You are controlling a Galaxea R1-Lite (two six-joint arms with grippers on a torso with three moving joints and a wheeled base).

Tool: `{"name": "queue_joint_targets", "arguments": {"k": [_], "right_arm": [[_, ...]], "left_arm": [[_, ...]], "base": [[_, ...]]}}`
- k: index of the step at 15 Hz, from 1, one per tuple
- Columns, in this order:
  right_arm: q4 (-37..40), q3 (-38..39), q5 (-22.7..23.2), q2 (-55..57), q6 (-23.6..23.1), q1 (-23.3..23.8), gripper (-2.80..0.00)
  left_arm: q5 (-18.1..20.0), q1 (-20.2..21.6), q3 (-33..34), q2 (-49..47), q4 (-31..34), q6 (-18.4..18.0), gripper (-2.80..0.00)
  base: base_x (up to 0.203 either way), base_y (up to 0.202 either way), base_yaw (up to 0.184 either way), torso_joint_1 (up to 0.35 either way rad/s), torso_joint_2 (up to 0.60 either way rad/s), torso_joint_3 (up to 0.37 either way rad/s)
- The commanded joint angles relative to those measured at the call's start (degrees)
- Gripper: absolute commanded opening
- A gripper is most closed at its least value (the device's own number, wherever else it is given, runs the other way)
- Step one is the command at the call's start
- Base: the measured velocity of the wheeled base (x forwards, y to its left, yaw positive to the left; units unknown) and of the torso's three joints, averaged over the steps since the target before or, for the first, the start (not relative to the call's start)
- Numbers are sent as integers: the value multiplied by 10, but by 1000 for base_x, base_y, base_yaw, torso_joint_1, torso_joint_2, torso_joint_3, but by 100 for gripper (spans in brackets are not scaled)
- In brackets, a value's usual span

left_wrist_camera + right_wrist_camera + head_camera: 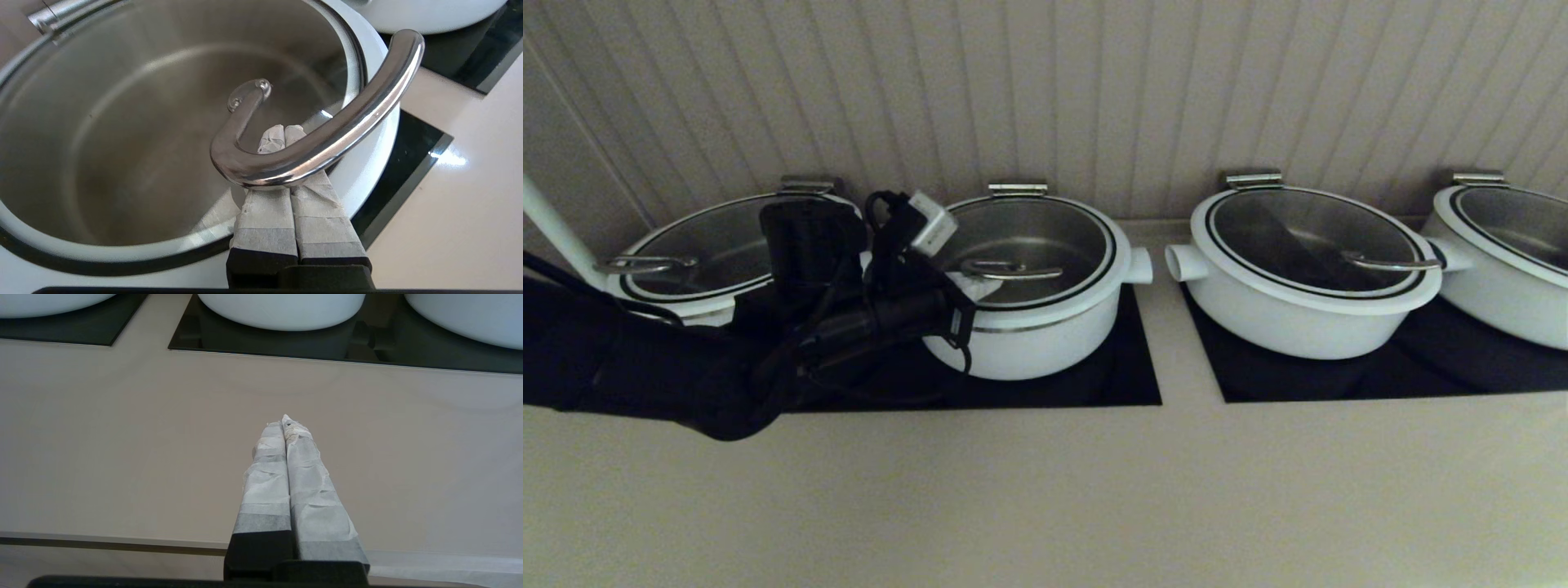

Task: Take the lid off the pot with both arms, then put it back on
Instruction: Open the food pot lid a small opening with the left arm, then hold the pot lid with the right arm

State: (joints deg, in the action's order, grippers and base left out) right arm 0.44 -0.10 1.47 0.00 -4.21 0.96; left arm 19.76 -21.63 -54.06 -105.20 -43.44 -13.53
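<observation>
Lid handle over left tool

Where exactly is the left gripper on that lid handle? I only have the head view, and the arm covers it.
Observer: In the left wrist view the left gripper is shut and sits under the steel handle of the lid, hooking it rather than pinching it.
Operator: And the right arm? I can't find it at all.
Observer: The right wrist view shows the right gripper shut, over the beige counter, short of the black cooktop.
Operator: Touching any pot?
Observer: No; the white pots sit well beyond its tips.
</observation>
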Motion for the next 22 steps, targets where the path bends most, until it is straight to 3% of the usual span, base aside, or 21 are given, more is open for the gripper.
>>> {"name": "queue_joint_targets", "arguments": {"k": [1,22], "right_arm": [[0,0,0,0,-1,0,-280],[0,0,4,0,-2,0,-280]], "left_arm": [[1,0,-21,4,-3,0,-280],[1,-1,-89,7,4,0,-280]], "base": [[0,0,0,0,0,0],[0,0,0,0,0,0]]}}
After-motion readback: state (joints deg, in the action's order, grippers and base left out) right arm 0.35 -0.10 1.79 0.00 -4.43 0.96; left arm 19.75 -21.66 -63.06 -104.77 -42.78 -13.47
